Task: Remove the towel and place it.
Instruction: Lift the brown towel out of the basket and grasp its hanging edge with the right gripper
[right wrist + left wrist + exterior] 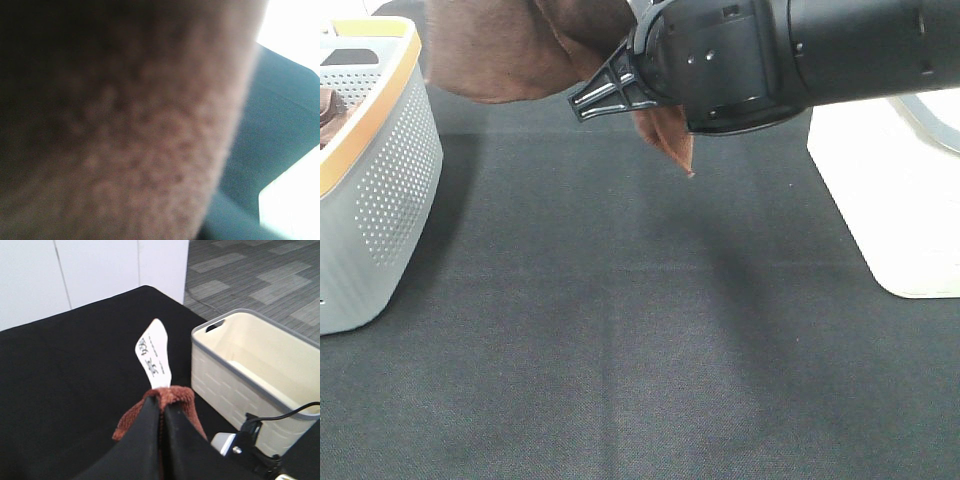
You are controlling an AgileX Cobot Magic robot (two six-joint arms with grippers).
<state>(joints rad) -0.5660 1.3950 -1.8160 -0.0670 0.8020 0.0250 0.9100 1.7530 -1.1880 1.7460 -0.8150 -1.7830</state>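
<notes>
On my left side, well apart from my right gripper [595,95], stands the perforated basket [390,190] with a darker cloth [328,112] bunched inside; that one is not my business. My left gripper [161,407] is clenched on the towel [510,50], fingers pressed flat together on a fold of the hem, and the white tag [154,355] sticks up just past their tips. The towel hangs in the air from that pinch, clear of the dark table [620,330] below it, one corner drooping under my right gripper. The right gripper is pushed in against the cloth. Its wrist view shows only blurred pile, so I cannot tell whether its fingers have bitten or merely touch. Beyond it, on its outer side, sits the pale bin [880,200], open-topped. I judge the step in hand is taking a second hold so the towel can spread between both grippers. To do it well I want the right fingers on an edge rather than a bunched middle, a firm left pinch, and no pulling apart until both grips are sure.
</notes>
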